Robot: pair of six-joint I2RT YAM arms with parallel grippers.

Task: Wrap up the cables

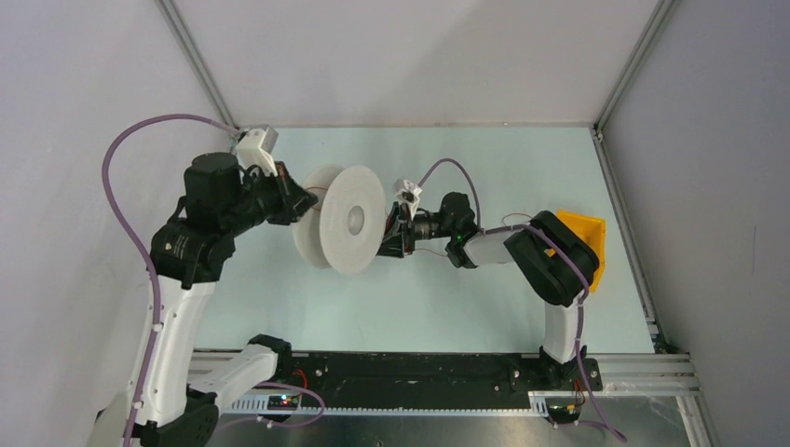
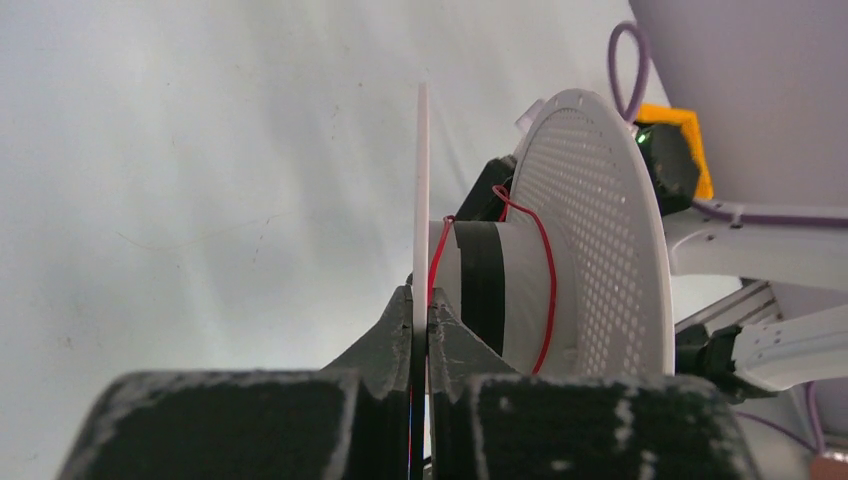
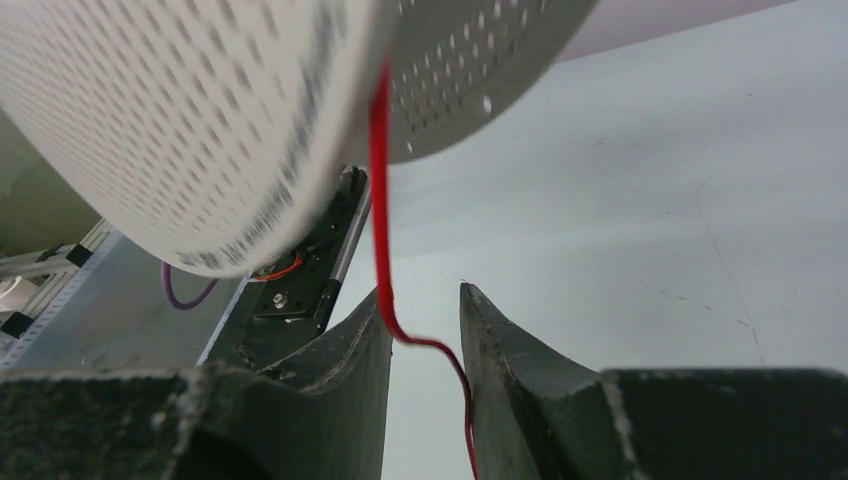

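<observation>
The white plastic spool (image 1: 352, 219) is held up on edge above mid-table. My left gripper (image 1: 303, 200) is shut on the rim of its thin left flange (image 2: 421, 190); in the left wrist view the gripper (image 2: 420, 312) pinches the flange edge-on. The thin red wire (image 2: 548, 275) loops loosely round the hub, which carries a black band (image 2: 482, 285). My right gripper (image 1: 389, 237) sits at the spool's right side. In the right wrist view it (image 3: 425, 305) is open, under the perforated flange (image 3: 200, 120). The wire (image 3: 380, 200) hangs down between the fingers and touches the right finger (image 3: 510, 365).
A yellow bin (image 1: 585, 240) lies at the right, partly under the right arm's elbow. White enclosure walls close the table at the back and both sides. The black base rail (image 1: 419, 372) runs along the near edge.
</observation>
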